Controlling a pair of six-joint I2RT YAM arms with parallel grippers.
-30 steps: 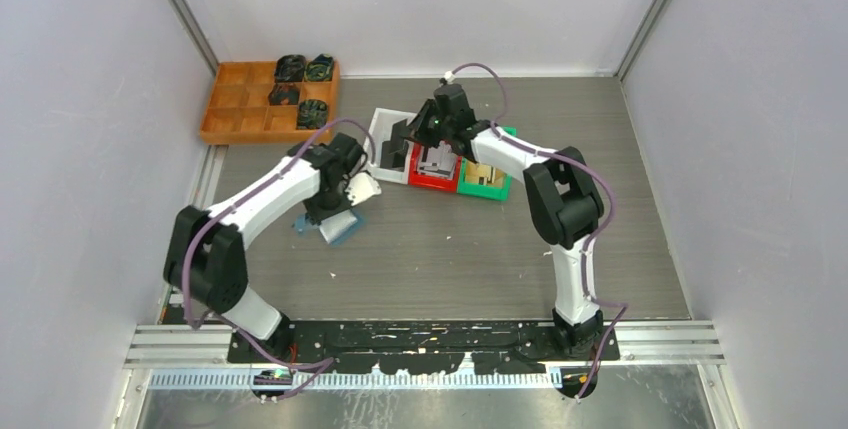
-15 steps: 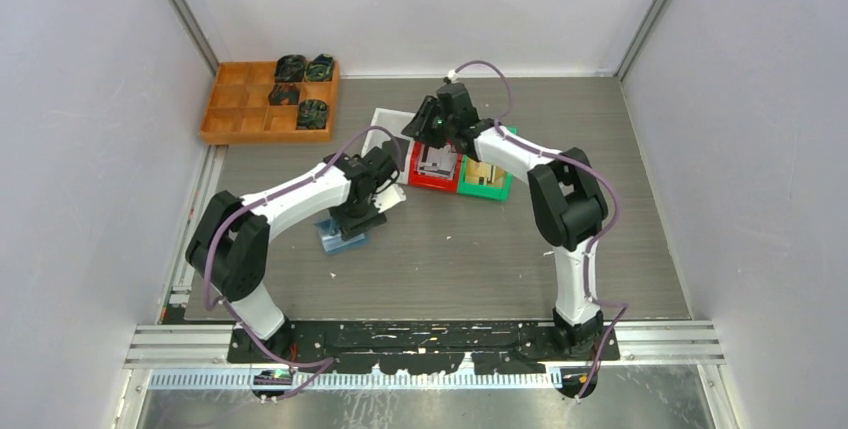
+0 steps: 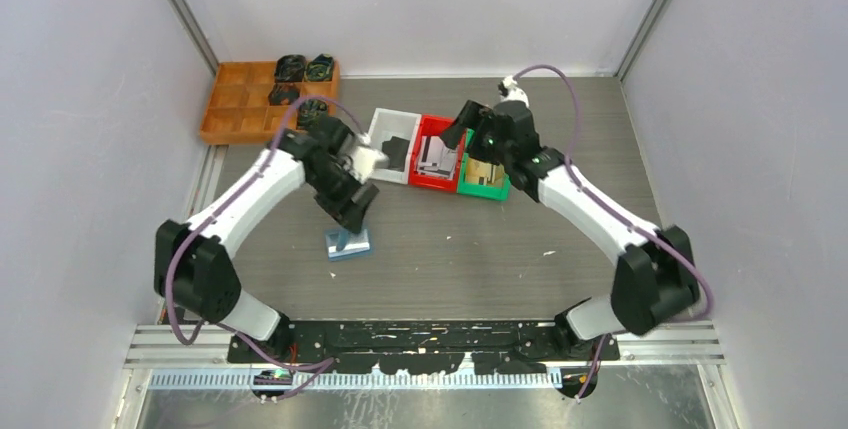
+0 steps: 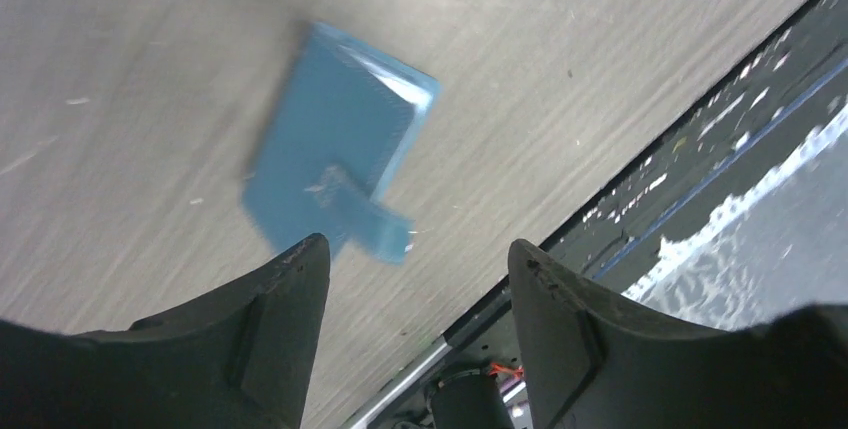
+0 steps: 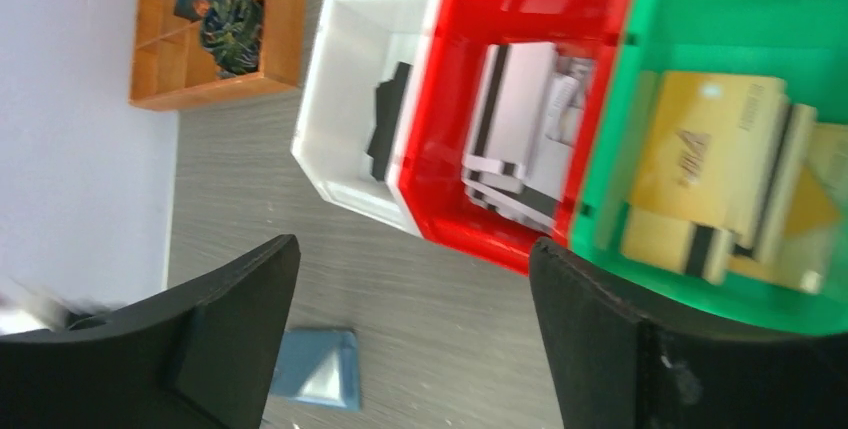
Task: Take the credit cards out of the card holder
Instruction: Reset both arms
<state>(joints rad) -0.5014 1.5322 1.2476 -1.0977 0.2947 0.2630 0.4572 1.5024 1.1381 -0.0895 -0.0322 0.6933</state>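
The slate-blue card holder lies flat on the table, free of both grippers; its small tab points toward the near edge. My left gripper hangs open just above and behind the card holder, nothing between its fingers. Gold credit cards lie in the green bin. My right gripper is wide open and empty above the bins, and the card holder shows below it. From above, the left gripper and right gripper stand well apart.
A white bin with a black card, a red bin with silver-white cards and the green bin stand in a row at mid-table. A wooden compartment tray with dark objects sits at the back left. Black rails run along the near edge.
The left gripper opened and let go of the card holder, which now lies on the table, and the arm drew up. The right gripper opened and swung right, from over the white bin.
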